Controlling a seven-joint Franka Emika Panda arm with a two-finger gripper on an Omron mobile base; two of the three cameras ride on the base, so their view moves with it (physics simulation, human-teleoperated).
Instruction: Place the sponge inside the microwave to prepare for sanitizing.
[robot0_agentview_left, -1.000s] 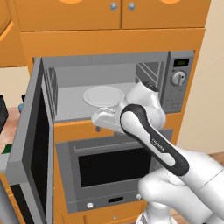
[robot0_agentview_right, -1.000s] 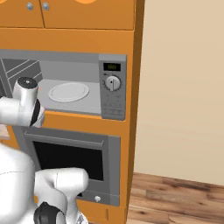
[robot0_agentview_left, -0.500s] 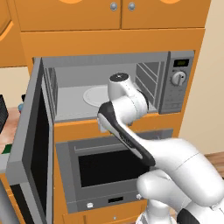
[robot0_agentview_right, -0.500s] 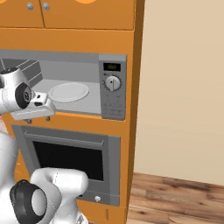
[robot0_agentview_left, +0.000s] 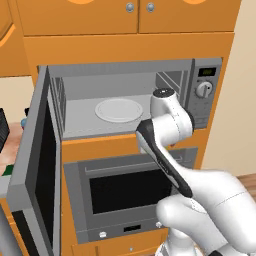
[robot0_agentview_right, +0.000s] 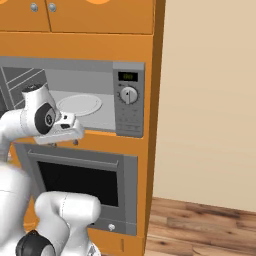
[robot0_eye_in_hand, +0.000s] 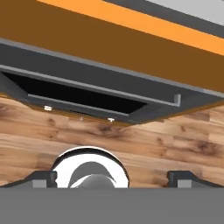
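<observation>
The gripper (robot0_agentview_right: 64, 140) is hung just in front of the microwave (robot0_agentview_left: 125, 82), below its opening and pointed downward. In the hand view its fingertips (robot0_eye_in_hand: 43, 177) are seen spread wide, with nothing between them. Where the sponge lies cannot be told. None is carried, and the round plate (robot0_agentview_left: 119, 110) inside is bare.

The step in hand is judged to be fetching the sponge, since the door (robot0_agentview_left: 30, 165) is already swung fully out to the left. To do this well:

- The arm should be drawn back clear of the door's edge before it is swung aside.
- The jaws are best left wide.
- The sponge is presumed soft and flat, so it should be taken across its narrower side and pinched only lightly, so that it is not squashed out of the grip.

The microwave is a grey box with smooth, matt inner walls, and a dial (robot0_agentview_left: 204, 90) is set on its side panel. The plate is pale, thin and glossy. Below, an oven (robot0_agentview_left: 125, 185) with a dark glass window is framed by orange cabinet fronts (robot0_agentview_left: 130, 47). A grained wooden floor (robot0_eye_in_hand: 131, 140) is seen beneath.
</observation>
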